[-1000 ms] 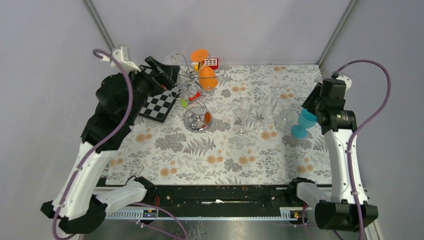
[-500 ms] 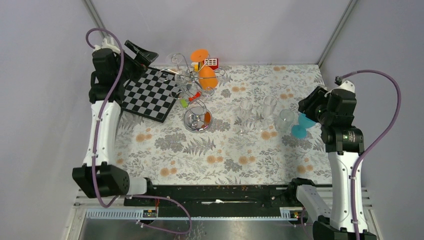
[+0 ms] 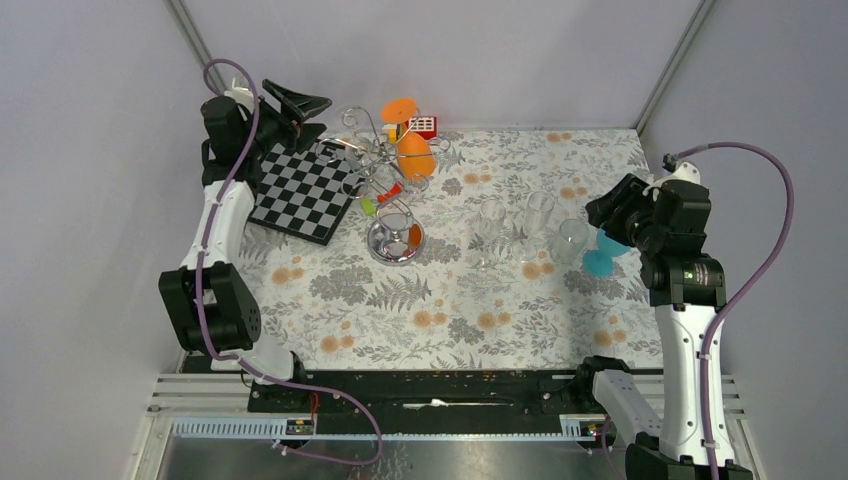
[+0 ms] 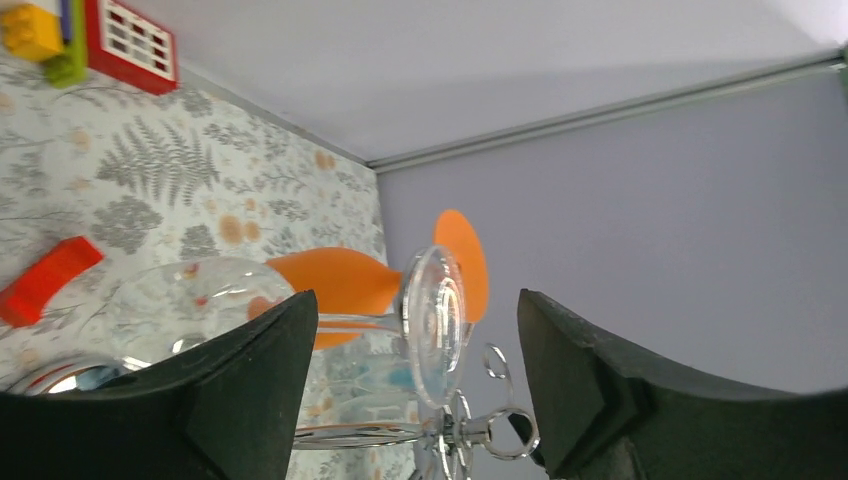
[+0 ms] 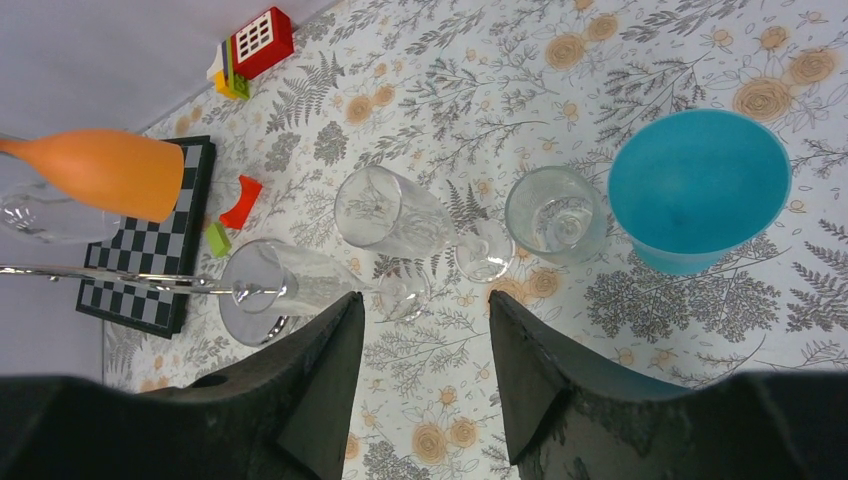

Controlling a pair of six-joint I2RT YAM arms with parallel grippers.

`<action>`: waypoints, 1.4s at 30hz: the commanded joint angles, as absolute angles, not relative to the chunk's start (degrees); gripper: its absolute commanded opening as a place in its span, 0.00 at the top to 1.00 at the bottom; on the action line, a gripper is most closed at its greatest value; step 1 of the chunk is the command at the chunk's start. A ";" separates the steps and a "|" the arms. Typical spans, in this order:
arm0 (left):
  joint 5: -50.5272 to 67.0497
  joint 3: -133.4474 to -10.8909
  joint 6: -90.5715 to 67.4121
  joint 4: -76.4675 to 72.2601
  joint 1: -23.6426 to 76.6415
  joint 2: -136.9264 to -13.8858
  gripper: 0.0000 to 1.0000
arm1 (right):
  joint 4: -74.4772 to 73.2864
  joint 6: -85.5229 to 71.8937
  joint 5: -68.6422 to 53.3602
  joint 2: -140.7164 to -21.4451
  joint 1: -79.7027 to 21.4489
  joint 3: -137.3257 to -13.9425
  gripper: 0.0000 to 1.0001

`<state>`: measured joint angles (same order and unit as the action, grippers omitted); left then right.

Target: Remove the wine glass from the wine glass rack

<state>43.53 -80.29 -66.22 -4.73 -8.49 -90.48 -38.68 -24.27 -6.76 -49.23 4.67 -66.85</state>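
The left end effector [image 4: 415, 308] is at the far left corner of the worktop [image 3: 450, 320], above the chessboard [image 3: 305, 190], and points at the rack [image 3: 395, 241]. Its jaws are released and spread wide. In the left wrist view, the foot and stem of the clear wine glass [image 4: 436, 335] lie in the gap between them, and neither finger visibly touches the glass. That glass hangs on the rack's wire arms. An orange glass [image 4: 335, 285] hangs just behind it on the same rack. The rack stands at the far side of the worktop, its round base just beside the chessboard's near corner. A red block [image 3: 422, 125] lies behind the rack by the back wall.

The right end effector [image 5: 423, 300] hovers over the right side of the worktop. Its jaws are apart and grasp nothing. Below it stand three clear glasses [image 5: 390, 215] in a loose row, with a blue glass [image 5: 700, 185] just beside the rightmost one.
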 commanded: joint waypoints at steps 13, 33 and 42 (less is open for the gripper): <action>49.32 -80.70 -65.45 -9.75 -6.48 -91.27 0.46 | -36.04 -25.22 -9.25 -47.31 4.92 -66.03 0.44; 48.53 -82.10 -65.59 -8.63 -5.36 -89.31 1.00 | -38.26 -24.08 -8.17 -44.61 4.92 -66.69 0.46; 44.92 -79.55 -71.06 -17.49 -5.36 -84.11 1.00 | -38.27 -24.12 -8.14 -44.27 4.90 -66.57 0.46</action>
